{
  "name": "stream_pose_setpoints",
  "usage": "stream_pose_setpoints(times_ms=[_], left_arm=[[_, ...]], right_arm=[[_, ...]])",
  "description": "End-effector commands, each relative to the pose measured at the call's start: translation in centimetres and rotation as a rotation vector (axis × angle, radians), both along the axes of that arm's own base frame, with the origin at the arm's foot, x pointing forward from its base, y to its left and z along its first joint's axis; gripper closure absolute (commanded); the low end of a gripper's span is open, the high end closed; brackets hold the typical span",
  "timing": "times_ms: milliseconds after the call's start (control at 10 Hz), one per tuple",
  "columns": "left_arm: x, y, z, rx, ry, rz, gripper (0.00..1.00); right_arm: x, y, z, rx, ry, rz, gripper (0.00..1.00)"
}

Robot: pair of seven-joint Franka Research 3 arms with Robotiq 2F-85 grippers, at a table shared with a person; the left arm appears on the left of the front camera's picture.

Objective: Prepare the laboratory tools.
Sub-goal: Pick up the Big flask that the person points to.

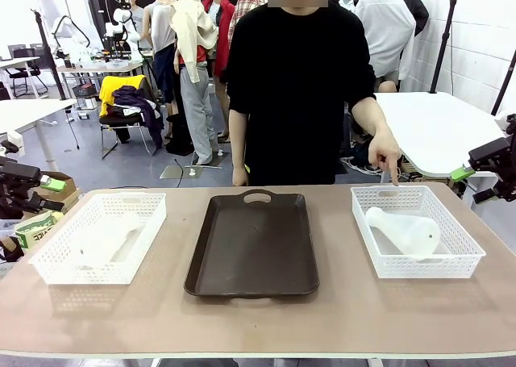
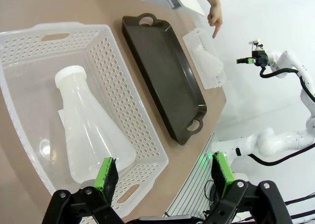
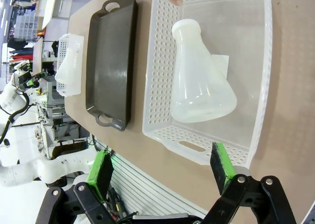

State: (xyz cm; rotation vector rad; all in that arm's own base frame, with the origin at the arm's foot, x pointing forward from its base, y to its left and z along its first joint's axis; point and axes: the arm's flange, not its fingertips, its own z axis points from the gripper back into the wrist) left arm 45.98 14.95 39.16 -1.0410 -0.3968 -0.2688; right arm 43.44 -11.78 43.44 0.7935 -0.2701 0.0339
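Two frosted conical flasks lie on their sides, each in a white lattice basket. One flask [image 1: 109,238] [image 2: 88,125] is in the left basket [image 1: 89,274] [image 2: 123,76]. The other flask [image 1: 407,231] [image 3: 199,86] is in the right basket [image 1: 427,266] [image 3: 157,61]. My left gripper [image 1: 52,183] [image 2: 165,177] hovers open off the table's left end, high above its basket. My right gripper [image 1: 461,173] [image 3: 162,167] is open off the right end, above the other basket. Nothing is between either pair of fingers.
A dark brown handled tray [image 1: 254,242] [image 2: 162,71] [image 3: 110,56] lies bare between the baskets. The person stands at the far side, one hand [image 1: 387,153] [image 2: 214,17] pointing a finger down at the right basket's far rim. Boxes sit left of the table.
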Motion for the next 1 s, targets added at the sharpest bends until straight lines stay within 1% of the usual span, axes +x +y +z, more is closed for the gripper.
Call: stream_pose_setpoints(times_ms=[0, 300, 400, 500, 700, 800, 900], left_arm=[[-0.1, 0.2, 0.1, 0.006, 0.001, -0.003, 0.00], [-0.1, 0.2, 0.1, 0.006, 0.001, -0.003, 0.00], [-0.1, 0.2, 0.1, 0.006, 0.001, -0.003, 0.00], [-0.1, 0.2, 0.1, 0.006, 0.001, -0.003, 0.00], [-0.1, 0.2, 0.1, 0.006, 0.001, -0.003, 0.00], [-0.1, 0.2, 0.1, 0.006, 0.001, -0.003, 0.00], [-0.1, 0.2, 0.1, 0.006, 0.001, -0.003, 0.00]], right_arm=[[0.1, 0.0, 0.0, 0.005, -0.005, -0.001, 0.00], [0.0, 0.0, 0.0, 0.000, 0.000, 0.000, 0.00], [0.0, 0.6, 1.4, -0.058, -0.038, 0.020, 0.00], [0.9, 2.0, 3.1, -0.194, -0.089, 0.094, 0.00], [4.1, 5.4, 5.6, -0.481, -0.155, 0.202, 0.00], [6.0, 7.2, 6.2, -0.583, -0.177, 0.250, 0.00], [7.7, 9.5, 5.9, -0.711, -0.169, 0.320, 0.00]])
